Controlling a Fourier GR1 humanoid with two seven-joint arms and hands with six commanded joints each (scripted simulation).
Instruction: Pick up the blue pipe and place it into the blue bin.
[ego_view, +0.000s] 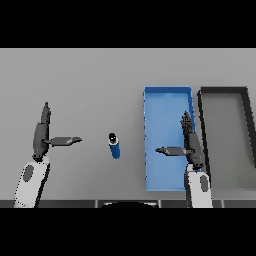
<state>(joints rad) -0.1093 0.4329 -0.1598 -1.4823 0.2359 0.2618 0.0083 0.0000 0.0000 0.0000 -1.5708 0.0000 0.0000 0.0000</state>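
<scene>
From the head view we are seeing the short blue cylindrical pipe (115, 145) lying untouched on the grey desk (90, 80), left of the blue rectangular bin (150, 150); our left hand (41, 137) and right hand (190, 145) are hovering, fingers straight and apart; we are judging the reach not yet begun; next, closing around the pipe.

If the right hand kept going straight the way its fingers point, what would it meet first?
Probably the far wall of the blue bin: the right hand hangs above the bin's right side, fingers pointing away from the robot. Height is unclear; it might pass over.

Left hand (40, 137) and right hand (191, 145) both raised, fingers straight, thumbs out sideways, holding nothing.
</scene>
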